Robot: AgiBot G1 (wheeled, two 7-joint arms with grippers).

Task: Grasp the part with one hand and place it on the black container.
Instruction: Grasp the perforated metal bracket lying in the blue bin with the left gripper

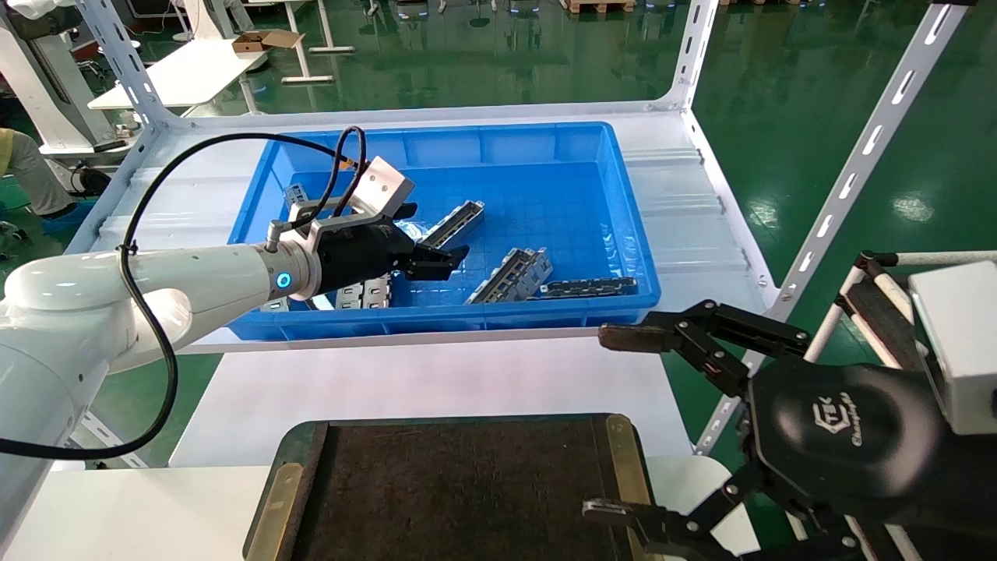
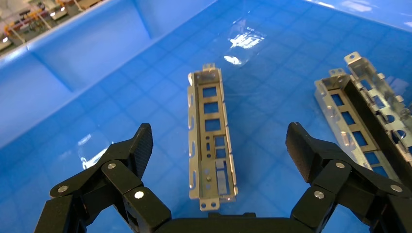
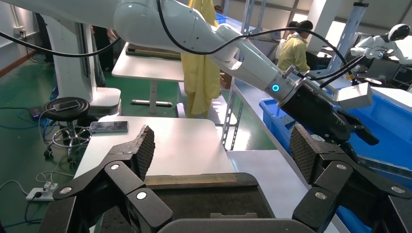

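Note:
The part (image 1: 466, 214) (image 2: 211, 136), a long silver-grey slotted channel bar, lies flat on the floor of the blue bin (image 1: 635, 226). My left gripper (image 1: 440, 231) (image 2: 219, 138) hovers just above it, open, with one finger on each side of the bar and not touching it. The black container (image 1: 467, 483) (image 3: 194, 199), a dark felt tray with brass side strips, sits at the near edge of the white table. At the tray's right end my right gripper (image 1: 615, 425) (image 3: 223, 141) stays open and holds nothing.
More channel bars (image 1: 510, 274) (image 2: 362, 116) and a dark chain-like strip (image 1: 588, 287) lie to the right in the bin, flat silver plates (image 1: 366, 294) near its front wall. White slotted rack uprights (image 1: 857, 171) stand around the shelf.

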